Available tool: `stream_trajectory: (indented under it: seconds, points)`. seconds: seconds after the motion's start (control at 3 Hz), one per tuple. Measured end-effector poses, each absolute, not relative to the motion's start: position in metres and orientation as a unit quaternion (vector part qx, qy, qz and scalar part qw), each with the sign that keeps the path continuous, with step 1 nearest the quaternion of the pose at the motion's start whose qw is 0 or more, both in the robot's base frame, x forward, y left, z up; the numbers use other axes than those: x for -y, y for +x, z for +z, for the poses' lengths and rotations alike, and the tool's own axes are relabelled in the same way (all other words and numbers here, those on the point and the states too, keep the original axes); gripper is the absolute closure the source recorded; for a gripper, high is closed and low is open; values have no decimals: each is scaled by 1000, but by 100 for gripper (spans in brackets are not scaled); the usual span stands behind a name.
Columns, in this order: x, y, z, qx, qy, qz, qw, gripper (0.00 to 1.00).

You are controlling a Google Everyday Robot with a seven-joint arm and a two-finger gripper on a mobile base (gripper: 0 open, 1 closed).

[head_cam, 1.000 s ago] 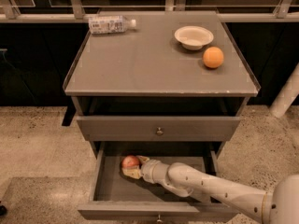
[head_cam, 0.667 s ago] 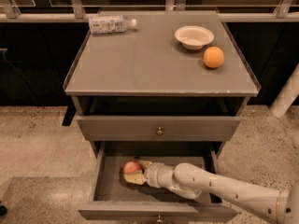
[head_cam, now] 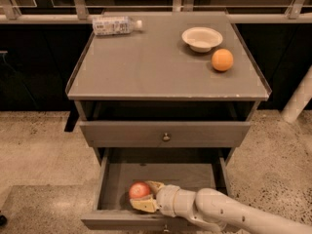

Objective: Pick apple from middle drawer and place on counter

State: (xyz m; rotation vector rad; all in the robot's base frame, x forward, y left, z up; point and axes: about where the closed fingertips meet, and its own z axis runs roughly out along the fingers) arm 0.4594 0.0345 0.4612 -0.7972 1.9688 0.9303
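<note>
The apple (head_cam: 139, 189), red with a yellowish patch, is inside the open middle drawer (head_cam: 112, 179), near its front left. My gripper (head_cam: 142, 196) reaches in from the lower right on a white arm. Its pale fingers (head_cam: 142, 206) sit on either side of the apple, shut on it. The counter (head_cam: 161, 62) is the flat grey cabinet top above.
On the counter are a plastic bottle (head_cam: 114, 25) lying at the back left, a white bowl (head_cam: 202, 38) at the back right and an orange fruit (head_cam: 222, 60) beside it. A closed grey drawer front with a knob (head_cam: 166, 137) is above the open drawer.
The gripper and the apple have moved together toward the front of the drawer, and the arm has drawn back toward the lower right.
</note>
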Motion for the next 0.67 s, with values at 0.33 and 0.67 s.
stream_trajectory:
  seconds: [0.33, 0.67]
  points:
    - [-28, 441, 512, -736, -307, 392, 459, 100]
    - [2, 445, 524, -740, -280, 377, 482, 100]
